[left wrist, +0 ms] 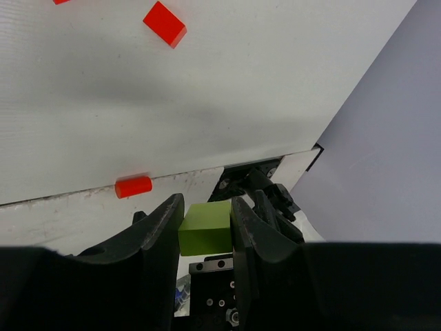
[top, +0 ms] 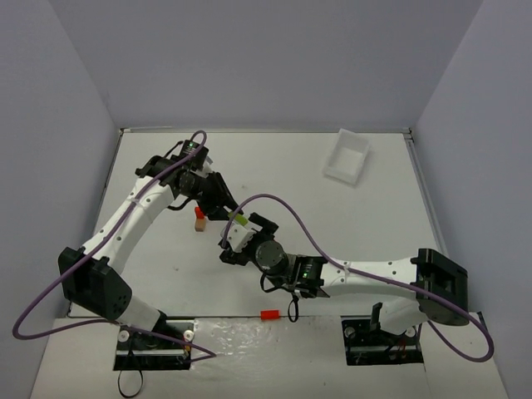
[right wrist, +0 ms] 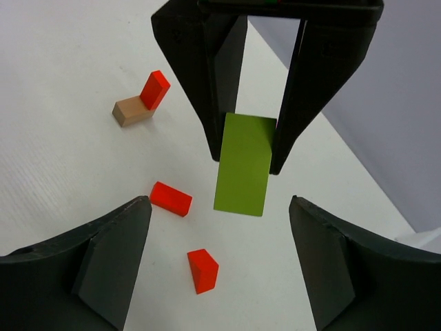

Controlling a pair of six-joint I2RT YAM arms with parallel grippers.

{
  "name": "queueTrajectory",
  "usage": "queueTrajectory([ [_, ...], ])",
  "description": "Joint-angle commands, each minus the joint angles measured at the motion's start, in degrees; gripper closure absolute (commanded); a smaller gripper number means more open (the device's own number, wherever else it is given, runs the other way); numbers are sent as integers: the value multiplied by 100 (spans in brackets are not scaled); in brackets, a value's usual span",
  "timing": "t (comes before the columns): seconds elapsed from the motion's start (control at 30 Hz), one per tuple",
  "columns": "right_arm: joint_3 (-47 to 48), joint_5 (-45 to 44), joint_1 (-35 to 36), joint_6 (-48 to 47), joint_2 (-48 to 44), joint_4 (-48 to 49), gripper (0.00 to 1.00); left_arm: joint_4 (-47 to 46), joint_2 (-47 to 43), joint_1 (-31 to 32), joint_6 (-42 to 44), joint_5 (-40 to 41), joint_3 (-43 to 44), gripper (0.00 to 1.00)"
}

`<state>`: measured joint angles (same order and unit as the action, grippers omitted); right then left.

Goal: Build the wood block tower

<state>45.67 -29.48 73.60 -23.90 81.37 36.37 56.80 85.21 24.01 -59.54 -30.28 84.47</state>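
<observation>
1. Pale lilac walls close in a white desk point(top: 374, 216), with a white tray point(top: 332, 172) at its far right.
2. Both arms reach in and meet near the middle of the desk.
3. The left end effector point(left wrist: 207, 207) is clamped on a lime green block point(left wrist: 205, 229). Its two black fingers press the block's sides and hold it clear of the desk.
4. The right end effector point(right wrist: 218, 203) stands wide apart. One finger sits on each side of the green block's lower end, and neither touches it.
5. The wood block tower point(top: 199, 218) sits just left of the two end effectors. So far it is only a tan block point(right wrist: 131, 112) with a red block point(right wrist: 156, 89) propped at a slant on one end.
6. Two loose red blocks point(right wrist: 171, 198) lie on the desk near the tower.
7. A red cylinder point(top: 268, 314) lies by the near edge, between the arm bases.
</observation>
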Motion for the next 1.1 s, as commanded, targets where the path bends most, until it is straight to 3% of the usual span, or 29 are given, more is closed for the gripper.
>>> queueTrajectory([
  [0.0, 237, 27, 24, 813, -555, -274, 17, -63, -246, 33, 391, 379, 199, 100],
  [0.3, 100, 209, -173, 2255, -2042, -2156, 8, -155, -603, 238, 1651, 2545, -400, 100],
  [0.37, 91, 265, -290, 2408, -2159, -2275, 8, -299, -675, 326, 1742, 2763, -570, 100],
  [0.43, 99, 548, -523, 2828, -2492, -2686, 8, -646, -822, 472, 2015, 3472, -932, 100],
  [0.7, -84, 891, -1023, 3225, -2986, -3136, 8, -2424, -1269, 683, 2079, 4169, -2669, 100],
  [1.07, -313, 1056, -1032, 3278, -3188, -3339, 8, -4291, -1779, 1264, 1903, 5014, -4052, 100],
])
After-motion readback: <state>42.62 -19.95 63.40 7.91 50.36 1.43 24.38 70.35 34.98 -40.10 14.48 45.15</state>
